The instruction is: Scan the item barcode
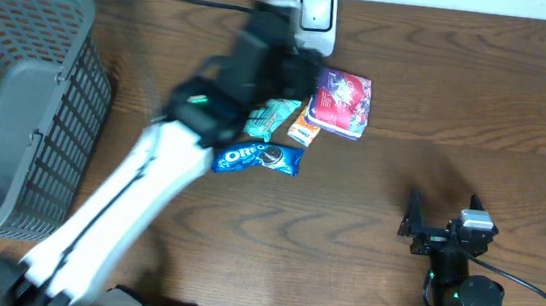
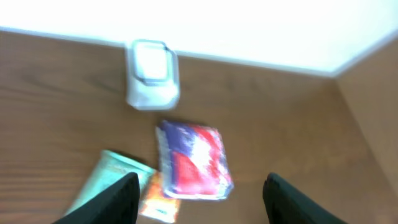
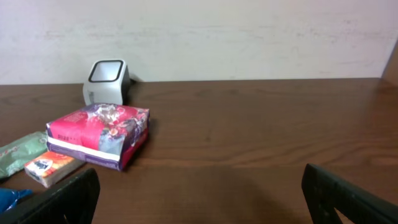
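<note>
The white barcode scanner (image 1: pixel 315 18) stands at the table's far edge, also seen in the left wrist view as the scanner (image 2: pixel 152 71). In front of it lies a red and purple packet (image 1: pixel 343 102), flat on the wood. My left gripper (image 2: pixel 199 200) hovers open above this packet (image 2: pixel 193 160), holding nothing; the arm is motion-blurred in the overhead view. A teal packet (image 1: pixel 271 119), a small orange packet (image 1: pixel 303 131) and a blue Oreo pack (image 1: pixel 257 158) lie just left of it. My right gripper (image 1: pixel 441 230) rests open and empty near the front right.
A large grey mesh basket (image 1: pixel 17 98) fills the left side of the table. My left arm's black cable (image 1: pixel 197 1) runs along the back edge. The right wrist view shows bare wood between its fingers (image 3: pixel 62 199).
</note>
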Robot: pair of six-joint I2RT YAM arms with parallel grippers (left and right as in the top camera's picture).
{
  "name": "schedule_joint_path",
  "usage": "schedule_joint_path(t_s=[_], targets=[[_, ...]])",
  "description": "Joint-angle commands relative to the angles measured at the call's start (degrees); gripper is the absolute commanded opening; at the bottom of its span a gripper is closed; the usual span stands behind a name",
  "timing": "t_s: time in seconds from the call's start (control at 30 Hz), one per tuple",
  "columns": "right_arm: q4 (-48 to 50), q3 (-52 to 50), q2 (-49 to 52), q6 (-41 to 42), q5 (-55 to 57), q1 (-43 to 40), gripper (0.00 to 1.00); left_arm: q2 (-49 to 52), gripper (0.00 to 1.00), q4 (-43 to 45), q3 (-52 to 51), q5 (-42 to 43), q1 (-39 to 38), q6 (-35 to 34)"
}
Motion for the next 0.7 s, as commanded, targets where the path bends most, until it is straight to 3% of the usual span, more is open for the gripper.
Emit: schedule_joint_path(t_s=[0.0, 0.1, 0.3, 0.4, 0.43, 0.47, 0.6, 0.67], targets=[[-0.2, -0.1, -0.3, -0.7, -0.1, -0.7, 0.99, -8.5, 0.64, -3.7, 0.4, -6.6, 9.1, 2.2], [-0.2, -0.1, -0.3, -0.7, -0.1, -0.7, 0.99, -13.2, 0.75, -7.0, 0.4, -9.6, 18.9, 2.2], [-0.2, -0.1, -0.3, -0.7, -0.1, -0.7, 0.99, -17.0, 0.77, -12.1, 0.4, -9.6, 40.3, 0.5], [-0.2, -0.1, -0.3, -0.7, -0.1, -0.7, 0.99, -16.7, 0.77, -16.2, 0.4, -9.6, 47.6, -6.5], [-0.2, -0.1, -0.3, -0.7, -0.1, -0.7, 0.99, -16.2, 0.88, -18.0, 0.4, -9.6, 50.2, -9.3], [-0.2, -0.1, -0.3, -0.7, -0.1, -0.7, 0.99, -15.7, 0.89, -19.1, 0.4, -9.6, 52.2, -10.8], [-0.2, -0.1, -0.3, -0.7, -0.1, -0.7, 0.99, -13.4, 0.90, -21.7, 0.4, -9.6, 57.8, -14.1], [-0.2, -0.1, -0.3, -0.7, -0.1, -0.7, 0.99, -12.2, 0.96, -23.6, 0.4, -9.6, 59.2, -15.1]])
